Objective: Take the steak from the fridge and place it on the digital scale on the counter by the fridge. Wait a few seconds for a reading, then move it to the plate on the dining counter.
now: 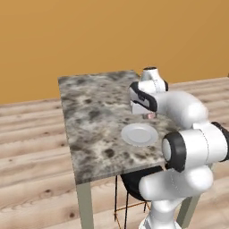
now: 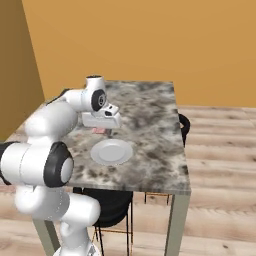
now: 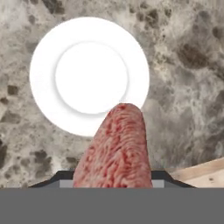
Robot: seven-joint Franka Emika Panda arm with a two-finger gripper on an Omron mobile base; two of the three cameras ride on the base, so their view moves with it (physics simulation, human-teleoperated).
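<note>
Protruding from tool point(image 3: 112, 181): steak point(image 3: 116, 148)

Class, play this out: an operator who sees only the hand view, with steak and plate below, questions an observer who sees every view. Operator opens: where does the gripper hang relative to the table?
Observer: The gripper hangs above the dining counter, just beyond the plate as seen from the base.
Operator: Is the steak touching the plate?
Observer: No. The steak hangs in the air under the gripper, above the stone.
Operator: Anything under the table?
Observer: Yes, a dark stool stands beneath the near edge.
</note>
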